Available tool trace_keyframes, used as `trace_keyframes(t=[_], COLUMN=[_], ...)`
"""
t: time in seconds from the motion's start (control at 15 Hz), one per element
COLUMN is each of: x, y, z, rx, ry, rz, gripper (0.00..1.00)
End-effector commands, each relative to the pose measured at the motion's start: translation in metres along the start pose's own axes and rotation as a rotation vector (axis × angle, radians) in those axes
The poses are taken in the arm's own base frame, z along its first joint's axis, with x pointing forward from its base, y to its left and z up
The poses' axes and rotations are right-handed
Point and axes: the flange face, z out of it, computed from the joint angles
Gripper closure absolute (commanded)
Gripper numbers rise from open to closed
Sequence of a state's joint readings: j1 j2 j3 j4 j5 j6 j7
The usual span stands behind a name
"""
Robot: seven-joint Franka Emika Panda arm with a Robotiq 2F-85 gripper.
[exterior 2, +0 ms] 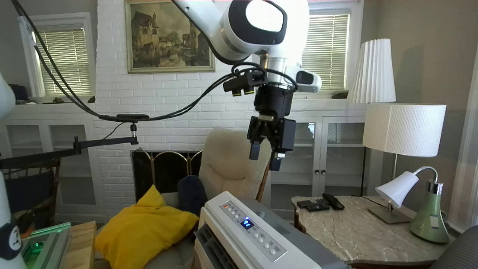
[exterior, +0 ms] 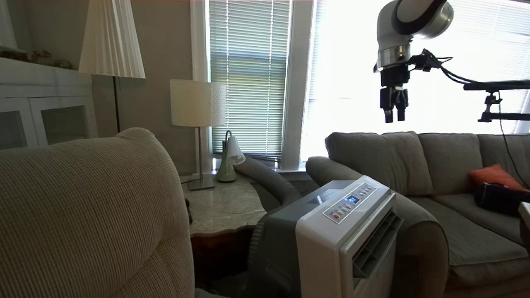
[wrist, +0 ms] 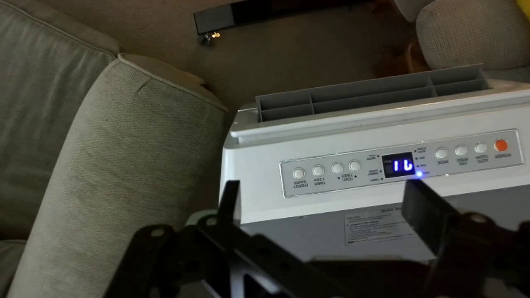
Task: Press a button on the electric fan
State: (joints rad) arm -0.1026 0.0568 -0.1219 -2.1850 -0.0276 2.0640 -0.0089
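1. The gripper (exterior 2: 265, 158) hangs high, its two fingers (wrist: 426, 215) spread well apart; both exterior views show a gap below the fingertips.
2. The portable air conditioner (exterior: 323, 236), one white-and-grey boxy unit, stands below the gripper and apart from it, just beside the arm of the sofa (exterior: 463, 231).
3. Its control panel (wrist: 366, 165) shows in all three views, but only the wrist view makes the lettering large enough to read, upside down there.
4. Eight buttons (wrist: 318, 170) sit on it, four on each side of a single display (wrist: 398, 165) with lit blue digits: seven white, plus one orange button (wrist: 500, 145) marked POWER. One blue light (wrist: 419, 174) glows just beside the display.
5. One slotted grille (wrist: 372, 93) appears in all three views; a ribbed grey hose (exterior: 273, 180) runs down behind the air conditioner in an exterior view.
6. Both exterior views show one stone-topped table (exterior 2: 336, 239) and three lamps: a drum-shaded lamp (exterior 2: 405, 129) and a green-based lamp (exterior 2: 429, 222) on the table, a pleated-shade lamp (exterior 2: 373, 73) beyond it. Dark handheld devices (exterior 2: 333, 201) lie there in an exterior view; I cannot tell how many.
7. In an exterior view, one orange pillow (exterior: 492, 176) lies on the sofa.
8. In an exterior view, one yellow pillow (exterior 2: 145, 231) rests at a beige chair (exterior 2: 231, 164), and one framed painting (exterior 2: 170, 37) hangs on white brick (exterior 2: 186, 130).
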Motion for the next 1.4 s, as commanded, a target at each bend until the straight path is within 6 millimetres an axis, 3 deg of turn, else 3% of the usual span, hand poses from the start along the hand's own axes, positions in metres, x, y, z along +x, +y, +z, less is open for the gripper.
trace_keyframes(t=[0.0,0.07,0.13,0.33,0.6,0.87,0.93,1.0,1.33], x=[0.007,0.011,0.007,0.011,0.011,0.023,0.026,0.029,0.040], y=[0.003,0.005,-0.001,-0.001,-0.001,-0.001,-0.001,-0.001,-0.005], z=[0.026,0.034,0.020,0.034,0.035,0.058,0.062,0.068,0.095], rx=[-0.007,-0.011,-0.004,-0.006,-0.006,-0.019,-0.023,-0.024,-0.027], ry=[0.036,0.044,0.026,0.030,0.031,0.033,0.040,0.040,0.056], rz=[-0.022,-0.024,-0.004,-0.005,-0.006,0.017,0.020,0.024,0.027], gripper=[0.00,0.00,0.00,0.00,0.00,0.00,0.24,0.26,0.62])
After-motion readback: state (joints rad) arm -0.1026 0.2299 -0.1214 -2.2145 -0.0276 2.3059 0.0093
